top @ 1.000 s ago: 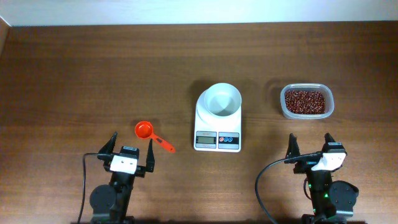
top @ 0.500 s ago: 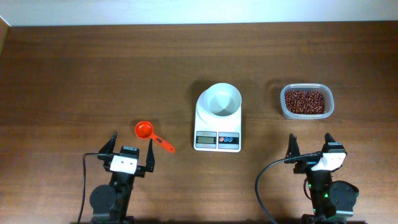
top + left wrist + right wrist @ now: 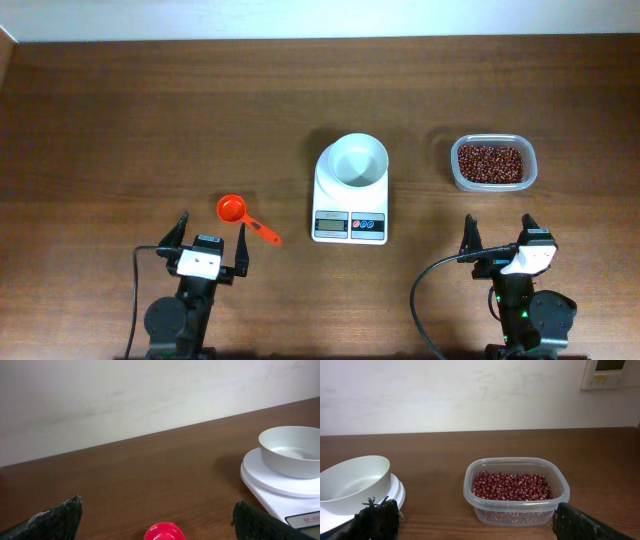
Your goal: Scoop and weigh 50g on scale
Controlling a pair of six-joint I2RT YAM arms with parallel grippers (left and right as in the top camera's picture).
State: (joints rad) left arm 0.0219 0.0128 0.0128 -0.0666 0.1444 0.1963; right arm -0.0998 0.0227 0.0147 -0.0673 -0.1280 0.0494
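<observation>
Two claws, the left gripper (image 3: 212,230) and the right gripper (image 3: 498,225), sit at the near edge of the table (image 3: 120,120), both spread wide and holding nothing. One white scale (image 3: 350,205) stands mid-table, carrying one white bowl (image 3: 352,162). One red scoop (image 3: 238,212) lies to its left, one tub of beans (image 3: 492,164) to its right

Bright, even light; soft shadows; sharp.
</observation>
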